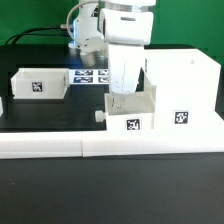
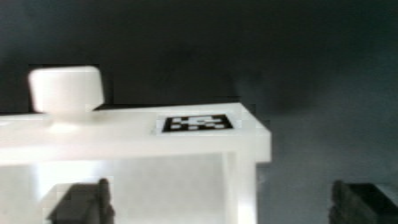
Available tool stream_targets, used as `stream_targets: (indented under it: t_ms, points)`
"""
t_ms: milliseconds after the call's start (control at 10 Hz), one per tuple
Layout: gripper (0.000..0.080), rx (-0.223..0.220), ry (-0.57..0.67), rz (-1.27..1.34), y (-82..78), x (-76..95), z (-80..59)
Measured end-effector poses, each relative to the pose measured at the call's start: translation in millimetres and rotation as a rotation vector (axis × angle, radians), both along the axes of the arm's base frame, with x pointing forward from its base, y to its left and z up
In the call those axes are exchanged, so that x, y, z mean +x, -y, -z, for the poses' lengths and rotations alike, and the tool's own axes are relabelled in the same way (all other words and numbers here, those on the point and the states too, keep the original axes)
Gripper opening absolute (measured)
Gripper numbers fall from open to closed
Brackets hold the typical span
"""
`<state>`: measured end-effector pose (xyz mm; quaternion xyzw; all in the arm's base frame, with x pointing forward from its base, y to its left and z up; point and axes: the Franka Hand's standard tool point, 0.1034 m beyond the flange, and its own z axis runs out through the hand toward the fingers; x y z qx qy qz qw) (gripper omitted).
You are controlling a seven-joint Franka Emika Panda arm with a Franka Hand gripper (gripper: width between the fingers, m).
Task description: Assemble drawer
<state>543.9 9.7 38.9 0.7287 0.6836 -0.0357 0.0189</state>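
A small white drawer box (image 1: 130, 110) with a round knob (image 1: 100, 116) and a tag on its front stands at the table's front middle. It touches the larger white drawer case (image 1: 182, 88) on the exterior view's right. My gripper (image 1: 122, 96) hangs straight over the small box, reaching down into its top. In the wrist view the knob (image 2: 68, 93) and a tagged panel (image 2: 199, 123) show. The gripper (image 2: 224, 205) is open, its dark fingers (image 2: 80, 203) wide apart. One finger is over the box's inside, the other beyond its side wall (image 2: 251, 180). Nothing is held.
Another white box part (image 1: 38, 84) with a tag lies at the exterior view's left. The marker board (image 1: 92, 75) lies behind, near the arm's base. A white rail (image 1: 110, 148) runs along the table's front edge. Cables trail at the back left.
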Motion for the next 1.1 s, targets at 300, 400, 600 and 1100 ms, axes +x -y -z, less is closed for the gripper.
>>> stream_targets:
  t_ms: [300,400,600,1100]
  points:
    - [0.0648,-0.011,0.004,-0.021,26.5,0.0,-18.9]
    - [0.0649,-0.013,0.0,-0.032,41.0,-2.2,-20.1]
    - [0.0649,-0.008,0.001,-0.051,67.6,-7.2,-17.5]
    - [0.0649,0.118,-0.014,-0.09,96.2,-13.0,-1.7]
